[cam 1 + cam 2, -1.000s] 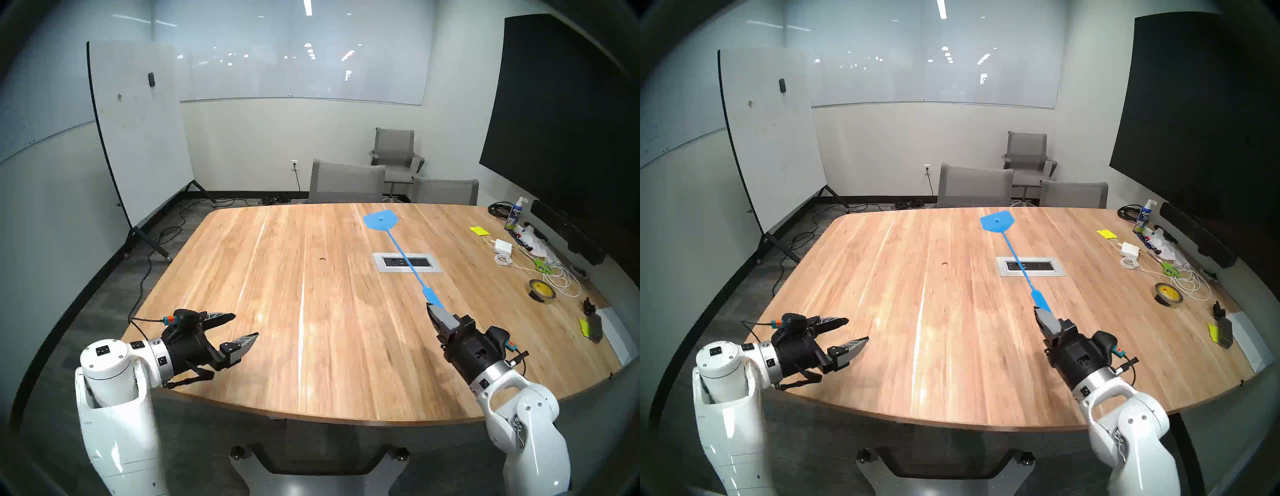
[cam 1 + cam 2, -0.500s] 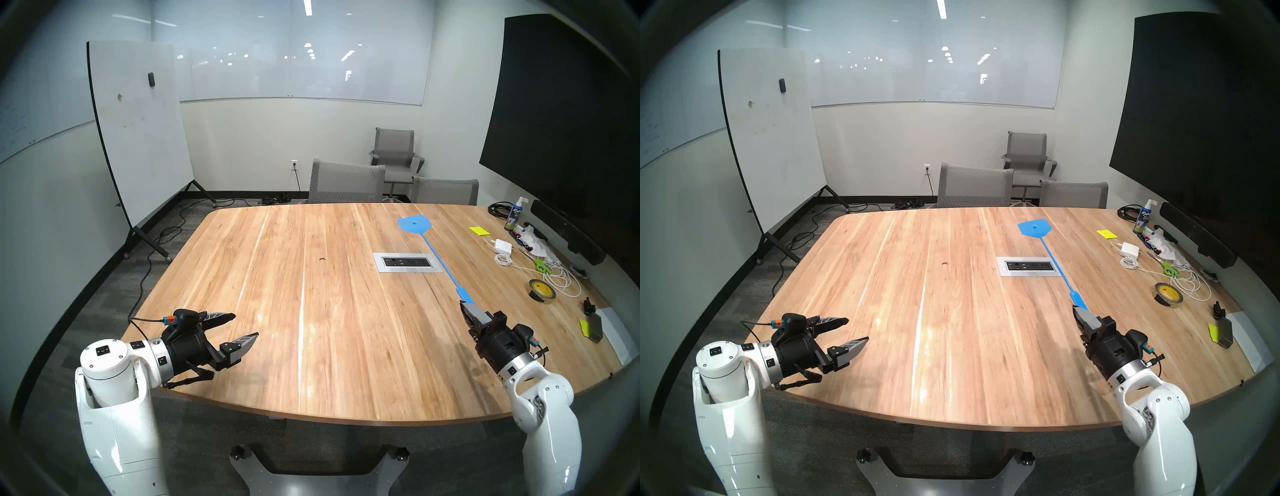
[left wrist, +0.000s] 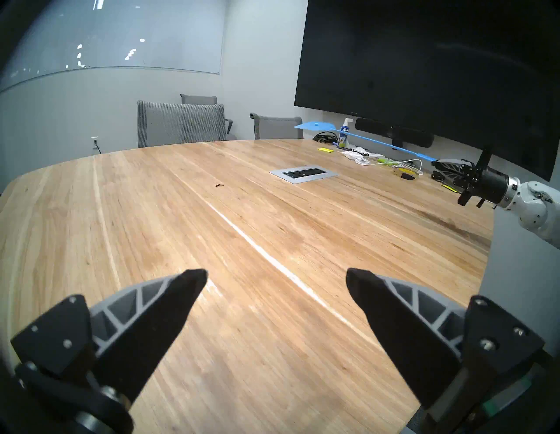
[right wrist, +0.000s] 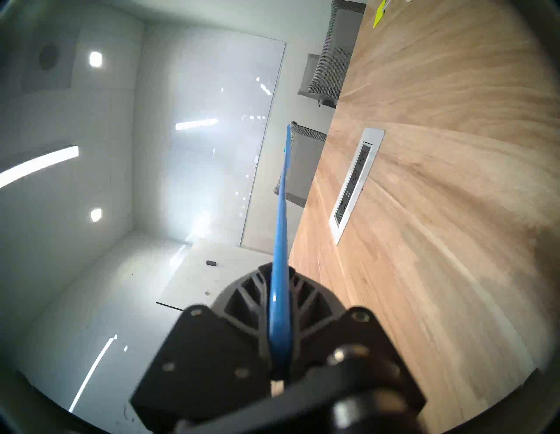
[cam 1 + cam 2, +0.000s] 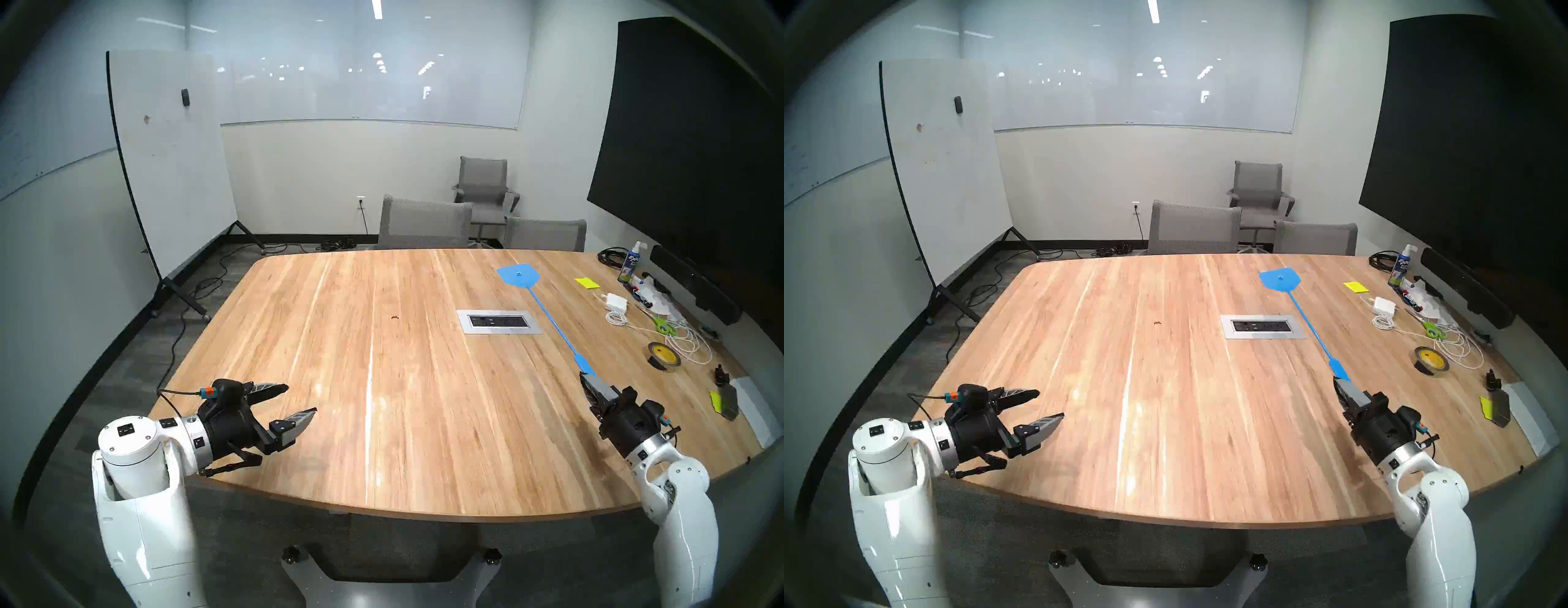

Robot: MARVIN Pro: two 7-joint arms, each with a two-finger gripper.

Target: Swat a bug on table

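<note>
The bug (image 5: pixel 395 316) is a tiny dark speck on the light-wood table (image 5: pixel 339 403), left of the silver outlet panel (image 5: pixel 499 322); it also shows in the right head view (image 5: pixel 1157 323) and the left wrist view (image 3: pixel 218 185). My right gripper (image 5: pixel 587 379) is shut on the handle of a blue fly swatter (image 5: pixel 551 320), held above the table's right side. Its head (image 5: pixel 519 274) points to the far side, well right of the bug. The swatter appears edge-on in the right wrist view (image 4: pixel 281 242). My left gripper (image 5: pixel 302 399) is open and empty over the near left corner.
Clutter lies along the table's right edge: a tape roll (image 5: pixel 664 356), white cables (image 5: pixel 687 346), green scissors (image 5: pixel 664 326), a white charger (image 5: pixel 616 302), yellow notes (image 5: pixel 587 282), a spray bottle (image 5: pixel 631 263). Grey chairs (image 5: pixel 424 225) stand at the far edge. A whiteboard (image 5: pixel 169 161) stands at left.
My right arm has swung to the right with the swatter; its head moved from beyond the outlet panel toward the right. The left arm and the bug have not moved.
</note>
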